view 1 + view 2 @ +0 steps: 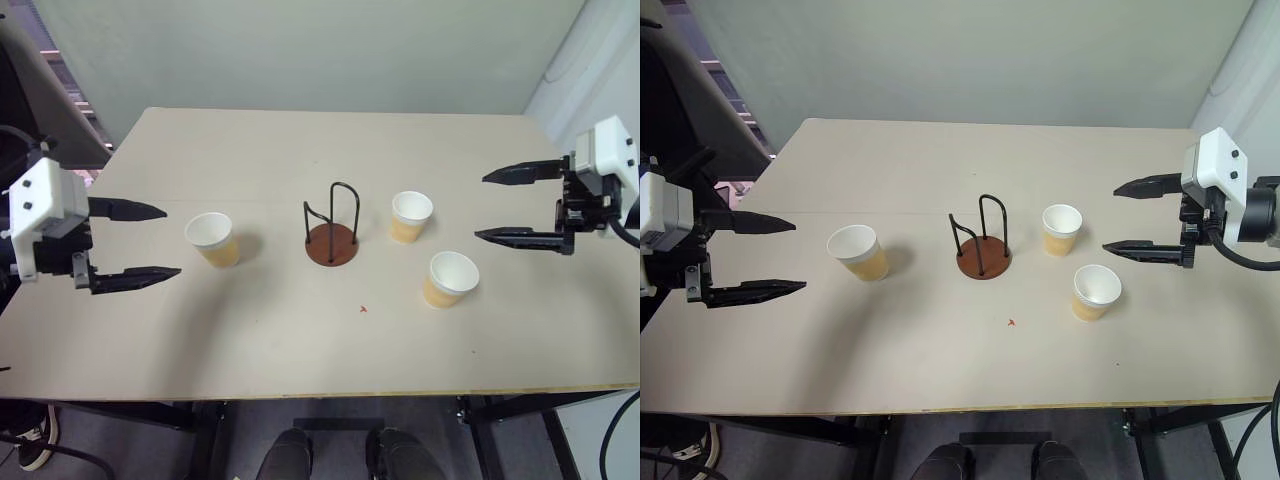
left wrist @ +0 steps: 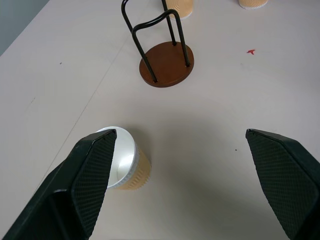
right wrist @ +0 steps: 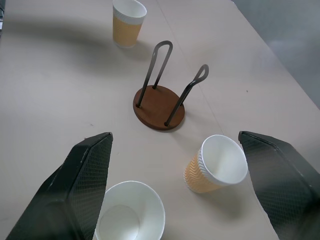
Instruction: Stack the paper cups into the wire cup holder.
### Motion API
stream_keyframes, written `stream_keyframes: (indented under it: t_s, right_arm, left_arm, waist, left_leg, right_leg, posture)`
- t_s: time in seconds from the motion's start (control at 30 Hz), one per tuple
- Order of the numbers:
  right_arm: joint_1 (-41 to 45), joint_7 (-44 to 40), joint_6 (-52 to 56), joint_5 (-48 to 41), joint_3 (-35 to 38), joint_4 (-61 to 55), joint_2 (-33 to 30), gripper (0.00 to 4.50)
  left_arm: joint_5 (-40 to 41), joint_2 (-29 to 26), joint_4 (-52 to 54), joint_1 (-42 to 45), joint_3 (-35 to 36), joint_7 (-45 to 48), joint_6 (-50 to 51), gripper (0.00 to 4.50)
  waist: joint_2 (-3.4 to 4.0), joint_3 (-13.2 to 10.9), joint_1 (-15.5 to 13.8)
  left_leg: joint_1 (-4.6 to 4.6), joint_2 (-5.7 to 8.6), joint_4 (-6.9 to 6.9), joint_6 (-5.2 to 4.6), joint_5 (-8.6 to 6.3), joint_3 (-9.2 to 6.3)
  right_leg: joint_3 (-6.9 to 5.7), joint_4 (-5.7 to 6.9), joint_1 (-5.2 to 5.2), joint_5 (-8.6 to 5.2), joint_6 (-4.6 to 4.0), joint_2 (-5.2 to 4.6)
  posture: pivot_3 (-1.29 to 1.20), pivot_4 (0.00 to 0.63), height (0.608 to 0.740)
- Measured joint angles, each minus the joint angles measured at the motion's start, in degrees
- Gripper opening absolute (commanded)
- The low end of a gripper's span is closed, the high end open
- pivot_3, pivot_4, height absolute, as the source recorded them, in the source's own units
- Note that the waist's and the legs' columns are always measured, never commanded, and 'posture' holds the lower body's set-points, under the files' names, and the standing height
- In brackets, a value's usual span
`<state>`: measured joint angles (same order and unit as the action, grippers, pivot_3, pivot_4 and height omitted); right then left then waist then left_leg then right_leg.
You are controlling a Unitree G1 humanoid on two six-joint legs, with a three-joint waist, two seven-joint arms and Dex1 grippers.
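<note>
A: Where do the grippers stand?

B: The left gripper (image 1: 135, 240) hangs over the left end of the beige table (image 1: 300, 350), its two black fingers (image 1: 128, 209) spread wide with nothing between them. The right gripper (image 1: 520, 204) hangs over the right end, fingers likewise wide apart and empty. The two sets of fingertips point inward, toward each other across the table.

A: And the paper cups?

B: Three, all upright, none held. One paper cup (image 1: 213, 238) stands just past the left gripper's fingertips, near but not touching; in the left wrist view it sits close by one finger (image 2: 75, 185), partly hidden behind its tip. The second paper cup (image 1: 410, 216) stands out ahead of the right gripper's fingertips, well apart from them. The third paper cup (image 1: 449, 279) stands nearer to the table's front edge than the second, closer to the right gripper's lower finger, also clear of it. In the right wrist view both of these cups show between the fingers, apart from each one.

A: The wire cup holder?

B: The wire cup holder (image 1: 331, 243) stands upright mid-table, between the two sets of fingertips, its black loops rising from the reddish-brown disc. It holds no cup. The second cup is just beside it on the right gripper's side, apart from the base. A small red mark (image 1: 363, 309) lies on the table in front of it.
</note>
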<state>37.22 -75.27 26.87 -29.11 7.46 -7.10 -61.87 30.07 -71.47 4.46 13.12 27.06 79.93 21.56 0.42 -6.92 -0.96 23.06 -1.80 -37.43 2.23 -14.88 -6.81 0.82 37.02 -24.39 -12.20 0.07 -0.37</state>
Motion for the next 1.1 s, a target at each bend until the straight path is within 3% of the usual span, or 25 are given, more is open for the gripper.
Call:
stream_keyframes:
  t_s: [0.2, 0.33, 0.5, 0.67, 0.83, 1.03, 1.1]
  right_arm:
    - [0.0, 0.0, 0.0, 0.0, 0.0, 0.0, 0.0, 4.2]
    - [0.1, 0.2, 0.7, -1.1, 0.3, -0.3, 0.6, 4.2]
    - [1.4, 0.0, 3.0, -6.7, 2.0, -4.8, 1.0, 4.2]
    - [0.9, 1.8, 5.2, -9.4, 3.3, -9.4, 0.9, 4.2]
    - [-1.8, 3.9, 7.0, -10.1, 4.9, -12.0, 0.3, 4.2]
    - [-4.4, 5.8, 8.6, -11.0, 7.6, -14.4, -1.1, 4.2]
    - [-5.0, 6.4, 9.1, -11.4, 8.2, -15.2, -1.6, 4.2]
  left_arm:
    - [0.1, 0.4, 0.0, 1.1, -0.5, -0.5, 0.0, 4.43]
    - [-0.2, 3.1, -0.4, 8.1, -5.3, -3.2, -0.2, 4.43]
    - [-6.6, 12.1, -4.5, 21.5, -19.1, -9.9, -0.7, 4.43]
    - [-16.6, 25.8, -16.1, 30.9, -31.1, -16.6, -4.2, 4.43]
    - [-21.4, 36.1, -29.9, 37.8, -35.1, -20.5, -8.4, 4.43]
    - [-25.2, 43.4, -43.8, 42.0, -36.2, -24.0, -13.4, 4.43]
    - [-25.5, 44.9, -45.5, 42.1, -36.3, -24.0, -14.3, 4.07]
  waist:
    - [0.0, 0.0, 0.0]
    - [0.02, 0.0, -0.3]
    - [0.04, 0.0, -0.7]
    - [0.0, 0.0, -0.9]
    - [-0.03, -0.1, -1.0]
    - [-0.04, -0.1, -1.1]
    - [-0.06, -0.1, -1.1]
  left_leg:
    - [0.0, 0.0, 0.0, 0.0, 0.0, 0.0]
    - [-0.04, 0.02, -0.02, 0.02, 0.04, 0.0]
    - [-0.02, 0.03, -0.03, 0.02, 0.18, 0.02]
    - [0.1, 0.04, -0.24, -0.02, 0.22, 0.04]
    - [0.29, 0.05, -0.64, 0.1, 0.35, 0.1]
    - [0.24, 0.12, -0.68, 0.27, 0.46, 0.76]
    - [0.24, 0.21, -0.77, 0.17, 0.41, 0.92]
  right_leg:
    - [0.0, 0.0, 0.0, 0.0, 0.0, 0.0]
    - [0.0, 0.02, 0.04, 0.01, 0.01, -0.03]
    - [-0.01, 0.0, 0.06, 0.13, 0.04, -0.03]
    - [-0.01, -0.07, 0.11, 0.25, 0.25, -0.06]
    - [0.03, -0.19, 0.14, 0.33, 0.48, -0.01]
    - [0.7, -0.23, 0.13, 0.35, 1.03, 0.05]
    - [0.81, -0.27, 0.13, 0.34, 1.21, 0.08]
  posture:
    - [0.0, 0.15, 0.74]
    - [0.0, 0.15, 0.74]
    - [0.0, 0.15, 0.74]
    - [0.0, 0.15, 0.74]
    - [0.0, 0.15, 0.74]
    - [0.0, 0.15, 0.74]
    - [0.0, 0.15, 0.74]
